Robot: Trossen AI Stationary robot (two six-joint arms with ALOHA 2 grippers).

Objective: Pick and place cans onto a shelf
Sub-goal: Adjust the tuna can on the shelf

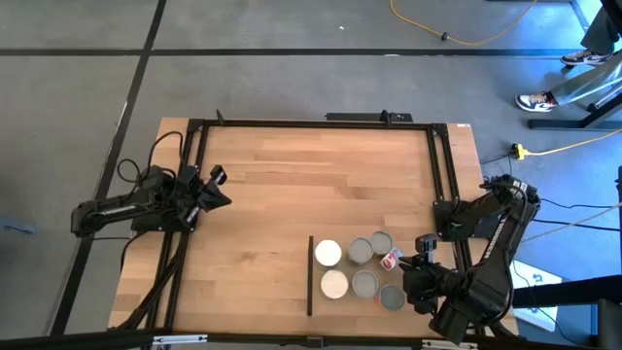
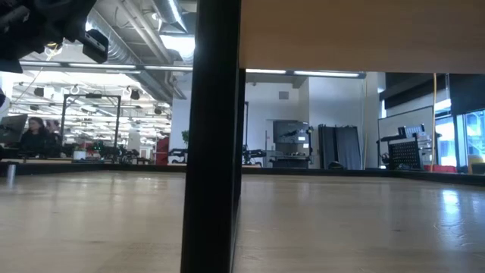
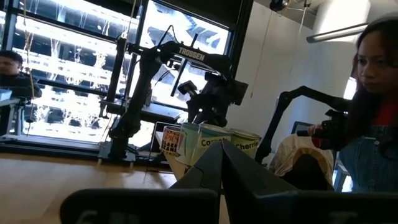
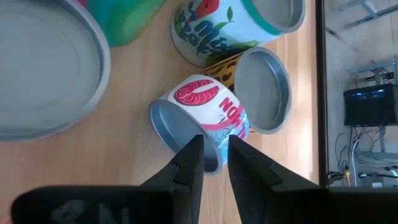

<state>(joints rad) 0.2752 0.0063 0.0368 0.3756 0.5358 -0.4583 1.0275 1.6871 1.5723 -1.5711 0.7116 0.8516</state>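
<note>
Dark fingers of the right gripper are part open at the rim of a short tipped-over metal can with a pink-and-white label, lying among upright silver-topped cans on the light-wood shelf. A thin rim hold could slip or knock neighbours. The left gripper waits closed, well apart.

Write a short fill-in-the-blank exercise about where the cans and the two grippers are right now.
1. The right gripper is part open at the rim of a can with a ____ fish picture on its label.
2. That can lies on its ____ rather than standing upright.
3. The left gripper waits at the table's ____ edge, far from the cans.
4. The left gripper's jaws are ____.

Missing words: red; side; left; shut
</note>
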